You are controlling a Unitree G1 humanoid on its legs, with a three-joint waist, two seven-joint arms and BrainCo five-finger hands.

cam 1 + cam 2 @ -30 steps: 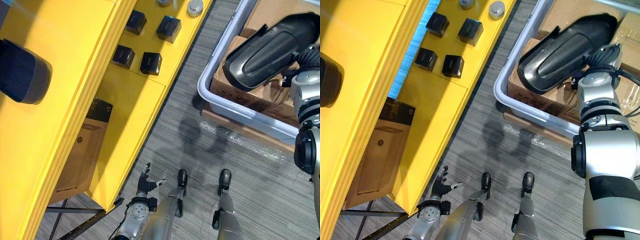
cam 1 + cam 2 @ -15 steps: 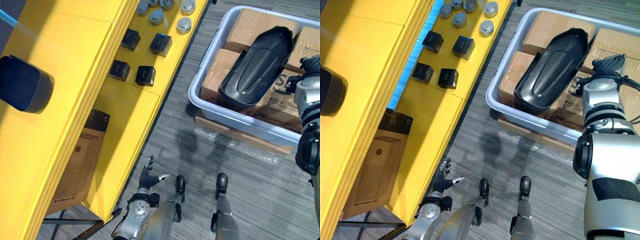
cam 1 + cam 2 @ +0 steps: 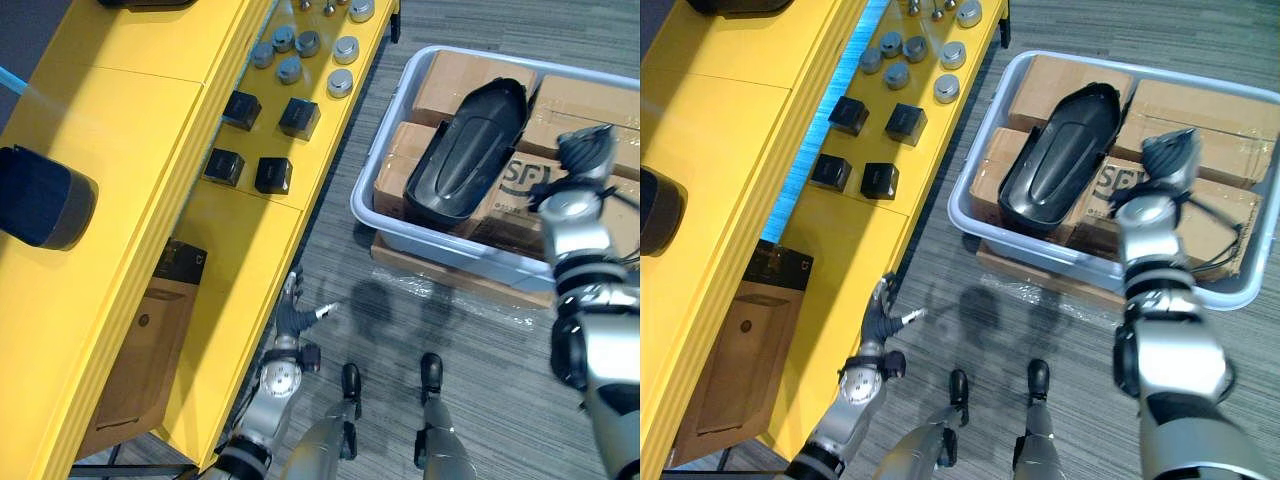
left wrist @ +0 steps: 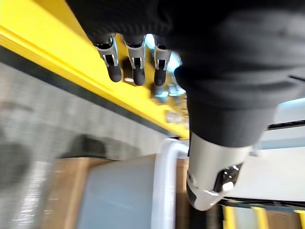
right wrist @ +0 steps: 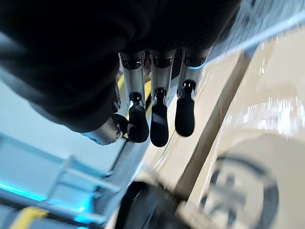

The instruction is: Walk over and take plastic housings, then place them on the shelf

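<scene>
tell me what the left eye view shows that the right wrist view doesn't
Left eye view: the yellow shelf with small black blocks and silver caps, and the left hand open, low beside it.
Right wrist view: the fingers of the right hand from close, straight and holding nothing, above a round mark printed on a box.
Both: the right hand over the cardboard boxes in the grey bin, with the black housing lying on them, not yet gripped.

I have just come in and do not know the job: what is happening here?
The robot stands between a yellow shelf and a grey tub of cardboard boxes. A black plastic housing lies on the boxes, not yet picked up. The right hand hovers open above the boxes beside it; the left hand hangs open by the shelf.
</scene>
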